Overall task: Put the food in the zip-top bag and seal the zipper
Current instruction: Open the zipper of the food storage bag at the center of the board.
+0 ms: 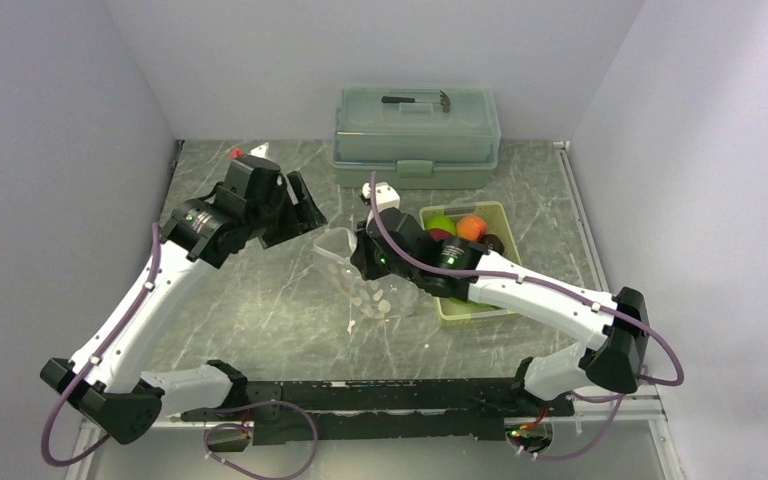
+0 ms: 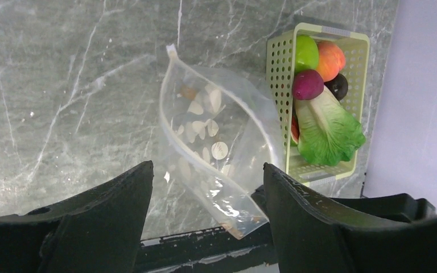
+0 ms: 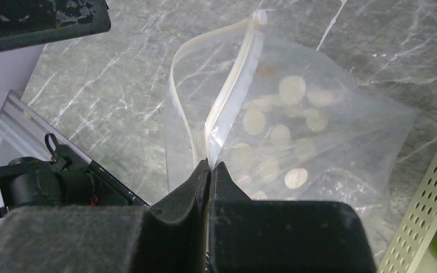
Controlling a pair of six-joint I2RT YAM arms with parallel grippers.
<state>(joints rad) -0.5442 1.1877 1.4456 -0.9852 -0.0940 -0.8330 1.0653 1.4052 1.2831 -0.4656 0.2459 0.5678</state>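
Start at the left: your left tool [image 2: 205,168] hangs over the far-left part of the desk [image 1: 260,310], jaws wide apart with nothing between them, looking down at the open mouth of the zip-top bag [image 2: 216,131]. The bag lies near the middle of the desk, and I see only its white dots inside, so no food seems to have been loaded yet. Its zipper [image 3: 227,91] is parted, one strip sagging low and the other lifted.

Your right tool [image 3: 210,165] is clamped on that lifted strip at the bag's near end. Hold that pinch steady and a little high. I judge this is what props the mouth open, and soft film like this will probably fold shut if you pull sideways.

Just right of the bag, touching or almost touching it, stands the perforated tray [image 2: 279,68], toward the right edge of the desk. It holds the lettuce [image 2: 327,128], the magenta root [image 2: 307,84], the green fruit [image 2: 306,52], the orange-red fruit [image 2: 331,60] and the dark round piece [image 2: 337,86].

Bring the left tool in from above, well clear of the right arm that crosses the tray. Take a top piece first, probably the green fruit. Release it low inside the mouth, not on the zipper.
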